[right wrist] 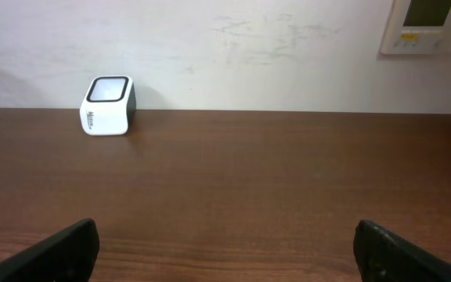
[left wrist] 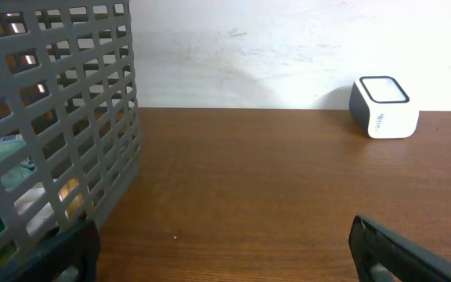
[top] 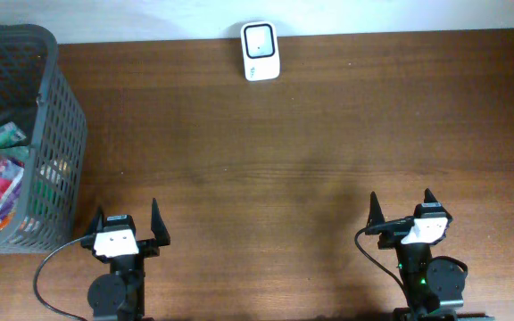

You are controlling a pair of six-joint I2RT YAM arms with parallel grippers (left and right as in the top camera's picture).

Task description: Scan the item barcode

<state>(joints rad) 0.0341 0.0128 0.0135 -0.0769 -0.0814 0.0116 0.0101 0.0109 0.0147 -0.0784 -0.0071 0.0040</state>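
the left pincer (top: 128,221) and right pincer (top: 402,209) are each wearing a white block (top: 116,239) between 2 black, pointed fingers (top: 157,223). round black joint housings (top: 110,292) are sitting behind them. a thin black cable (top: 45,272) is looping off the left arm (top: 128,267); a green light (top: 422,283) is glowing on the right arm (top: 440,276).

Open table (top: 284,160) between basket (top: 61,134) and scanner (top: 261,51)

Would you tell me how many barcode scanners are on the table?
1: the white scanner sits at the table's far edge against the wall; the basket at left could hide more.
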